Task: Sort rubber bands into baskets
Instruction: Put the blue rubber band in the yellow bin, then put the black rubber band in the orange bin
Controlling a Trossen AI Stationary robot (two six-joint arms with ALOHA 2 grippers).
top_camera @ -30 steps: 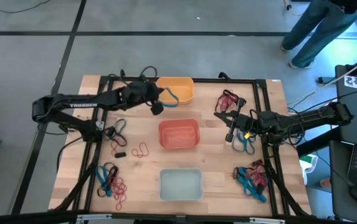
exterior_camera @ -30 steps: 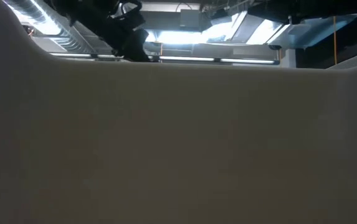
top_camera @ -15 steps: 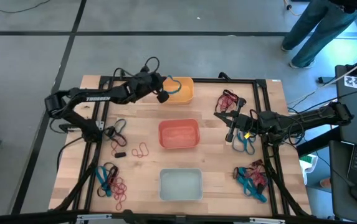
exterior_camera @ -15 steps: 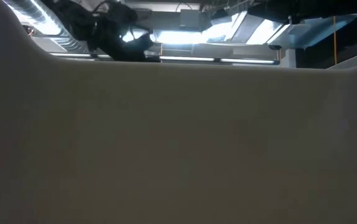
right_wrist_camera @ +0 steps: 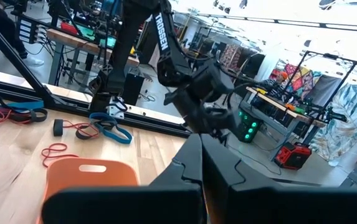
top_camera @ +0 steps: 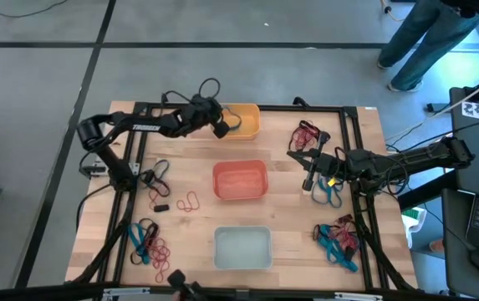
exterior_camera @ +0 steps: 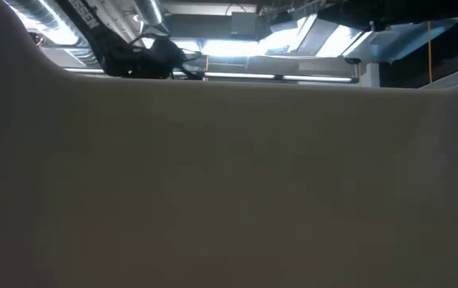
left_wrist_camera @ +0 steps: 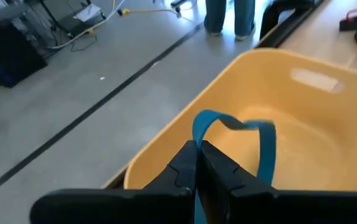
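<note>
The left gripper (left_wrist_camera: 197, 163) pinches a blue band (left_wrist_camera: 240, 140) above the yellow basket (top_camera: 241, 119) — not yet dropped. The right gripper (top_camera: 309, 181) waits, closed, empty. Loose bands (top_camera: 337, 238) remain around the table — most sorting remains.

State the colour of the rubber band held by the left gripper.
Blue rubber band, in the left gripper; the left wrist view shows it best.
</note>
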